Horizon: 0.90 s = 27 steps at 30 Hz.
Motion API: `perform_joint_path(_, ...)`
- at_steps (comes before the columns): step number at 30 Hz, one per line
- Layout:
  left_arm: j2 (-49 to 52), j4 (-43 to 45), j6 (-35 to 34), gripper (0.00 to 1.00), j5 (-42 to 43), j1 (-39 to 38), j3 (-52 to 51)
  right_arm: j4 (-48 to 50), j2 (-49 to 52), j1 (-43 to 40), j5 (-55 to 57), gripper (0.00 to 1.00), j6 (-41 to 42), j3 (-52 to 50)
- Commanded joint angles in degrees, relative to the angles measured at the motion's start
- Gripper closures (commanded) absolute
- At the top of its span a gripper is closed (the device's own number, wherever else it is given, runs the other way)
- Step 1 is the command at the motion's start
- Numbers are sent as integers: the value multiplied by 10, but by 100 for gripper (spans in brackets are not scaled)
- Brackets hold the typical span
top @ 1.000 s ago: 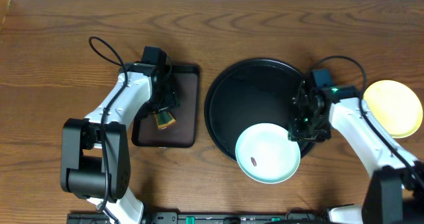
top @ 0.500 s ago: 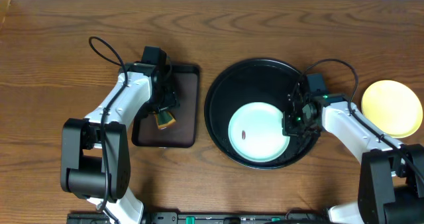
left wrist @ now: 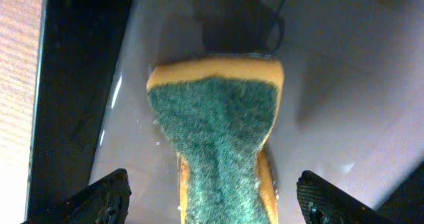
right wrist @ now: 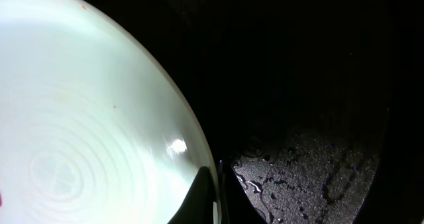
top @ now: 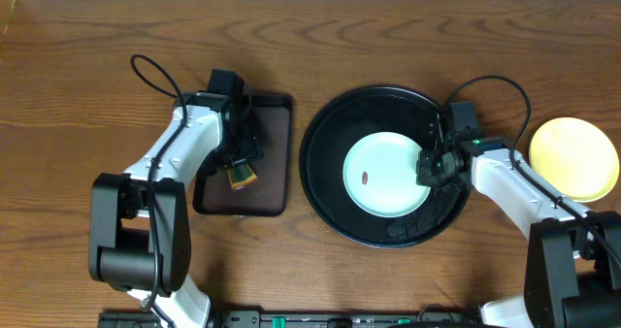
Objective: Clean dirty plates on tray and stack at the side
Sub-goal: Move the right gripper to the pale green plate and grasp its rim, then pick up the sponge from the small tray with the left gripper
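Note:
One pale mint-green plate with a small brown smear lies in the middle of the round black tray. My right gripper is shut on the plate's right rim; in the right wrist view the fingers pinch the rim of the plate over the wet tray. The pale yellow plate lies on the table right of the tray. No second mint plate shows. My left gripper is open, its fingers wide on either side of a green-and-yellow sponge without touching it.
The sponge lies on a dark brown rectangular tray left of the black tray. Water drops cover the black tray's floor near the right gripper. Bare wood table surrounds both trays.
My right gripper has moved the mint plate from the black tray's front rim up to its middle. The left arm and the sponge have not moved.

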Motion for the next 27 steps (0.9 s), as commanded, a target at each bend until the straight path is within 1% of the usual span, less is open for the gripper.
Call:
perform_joint_path(1,-5,-12,-5,19,-2,1,-3,1,3,-2,30,99,6,0)
perform_joint_path(2,-5,-11,-5,25,-2,2,-3,2,3,-2,30,99,6,0)
perform_joint_path(3,-5,-10,-5,48,-3,1,-3,2,3,-2,30,99,6,0)
perform_joint_path(4,-5,-3,-5,68,-4,1,-3,2,3,-2,30,99,6,0)
perform_joint_path(5,-3,23,-6,75,-3,1,-8,1,3,-2,30,99,6,0)
perform_joint_path(7,0,75,-14,75,-3,1,-24,0,3,-2,30,99,6,0)
perform_joint_path(12,16,168,-14,76,-3,1,-86,-3,3,-2,27,99,8,0)
perform_joint_path(13,20,176,-14,76,-3,1,-92,-3,3,-2,26,99,8,0)
perform_joint_path(14,26,183,-14,78,-3,1,-98,-3,3,-2,25,99,9,0)
perform_joint_path(15,34,184,-14,92,3,1,-102,-3,3,-2,25,99,11,0)
perform_joint_path(16,38,180,-12,93,26,1,-103,-3,3,-2,25,99,13,0)
perform_joint_path(19,27,177,23,93,86,1,-96,-4,3,-2,23,99,13,0)
perform_joint_path(22,-3,147,30,91,87,1,-71,-5,3,-2,23,99,13,0)
perform_joint_path(23,-20,128,30,86,87,1,-57,-7,3,-2,23,99,13,0)
perform_joint_path(24,-31,117,30,83,87,1,-51,-7,3,-2,23,99,13,0)
perform_joint_path(27,-70,80,29,61,87,1,-44,-7,3,-2,23,99,13,0)
